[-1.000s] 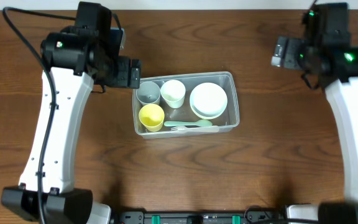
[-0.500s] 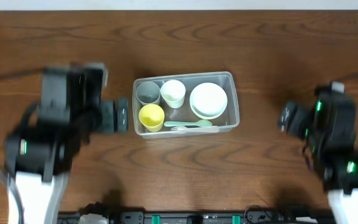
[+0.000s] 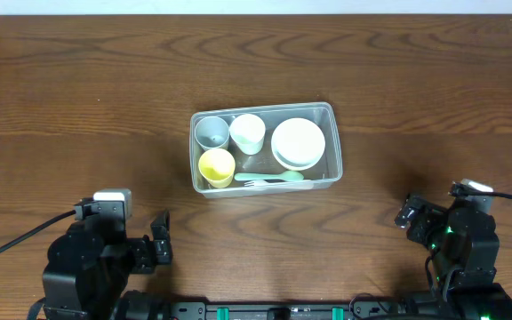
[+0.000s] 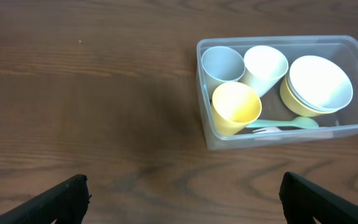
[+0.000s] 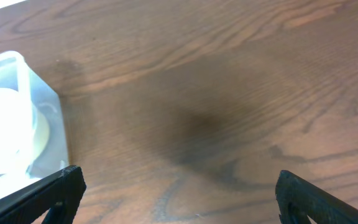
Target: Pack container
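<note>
The clear plastic container (image 3: 265, 108) stands mid-table. It holds a grey cup (image 3: 211, 132), a white cup (image 3: 248, 132), a yellow cup (image 3: 216, 166), a white bowl (image 3: 298, 142) nested in a yellow bowl, and a pale green utensil (image 3: 274, 179). The left wrist view shows the container (image 4: 272, 40) and its contents at upper right. The right wrist view shows only the right end of the container (image 5: 39, 99). My left gripper (image 3: 160, 242) (image 4: 182, 180) is open and empty, near the front edge, well short of the container. My right gripper (image 3: 409, 213) (image 5: 178, 174) is open and empty at front right.
Bare wooden tabletop (image 3: 398, 80) surrounds the container on all sides. Both arm bases sit at the table's front edge. A pale strip runs along the far edge of the table.
Both arms have pulled back from beside the container's far corners to the table's front edge. The container and its contents have not moved.
</note>
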You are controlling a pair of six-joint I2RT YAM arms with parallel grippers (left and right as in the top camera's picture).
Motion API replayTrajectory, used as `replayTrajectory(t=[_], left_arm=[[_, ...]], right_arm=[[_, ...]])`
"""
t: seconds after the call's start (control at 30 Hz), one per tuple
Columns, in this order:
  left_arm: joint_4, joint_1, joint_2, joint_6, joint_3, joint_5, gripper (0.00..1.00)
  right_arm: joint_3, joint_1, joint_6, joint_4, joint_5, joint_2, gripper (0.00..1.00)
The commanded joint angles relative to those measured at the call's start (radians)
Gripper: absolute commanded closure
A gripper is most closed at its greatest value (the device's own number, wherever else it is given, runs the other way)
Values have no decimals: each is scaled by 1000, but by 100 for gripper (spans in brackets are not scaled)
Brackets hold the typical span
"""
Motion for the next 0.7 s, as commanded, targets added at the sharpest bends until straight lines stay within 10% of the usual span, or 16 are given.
replayTrajectory(t=[0.0, 0.67], left_arm=[[4, 2, -5, -13, -7, -13, 2], [4, 2, -5, -13, -7, -13, 2]], right_arm=[[-5, 14, 14, 0, -32, -5, 1], [-7, 15, 13, -89, -32, -10, 1]])
